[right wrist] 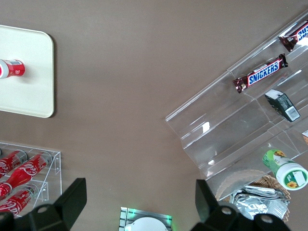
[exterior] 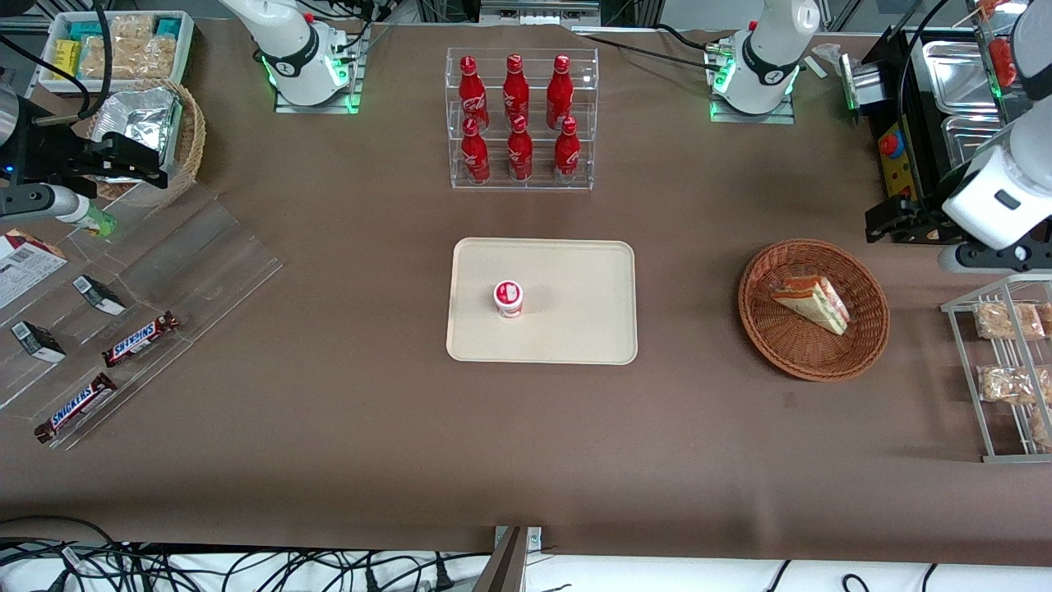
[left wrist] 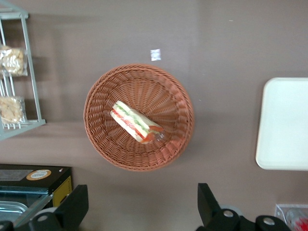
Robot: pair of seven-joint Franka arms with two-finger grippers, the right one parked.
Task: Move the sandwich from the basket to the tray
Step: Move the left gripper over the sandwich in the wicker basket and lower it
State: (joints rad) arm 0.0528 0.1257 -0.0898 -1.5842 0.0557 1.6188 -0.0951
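The sandwich [exterior: 812, 301] [left wrist: 136, 122], a clear-wrapped white wedge with green and red layers, lies in the round reddish-brown basket [exterior: 789, 355] [left wrist: 98, 139]. The beige tray [exterior: 575, 333] [left wrist: 284, 125] sits mid-table, toward the parked arm's end from the basket. A small red-and-white cup [exterior: 509, 298] stands on it. My gripper [exterior: 894, 222] [left wrist: 143, 208] hangs above the table beside the basket, toward the working arm's end and a little farther from the front camera. It is open, with only bare tablecloth between its black fingers [left wrist: 77, 202].
A wire rack [exterior: 1007, 366] [left wrist: 19, 72] of tan snack packets stands near the basket. Steel trays [exterior: 962, 82] and a black box lie close to my arm. A clear rack of red bottles [exterior: 520, 119] stands farther back than the tray. An acrylic display with Snickers bars [exterior: 140, 339] lies toward the parked arm's end.
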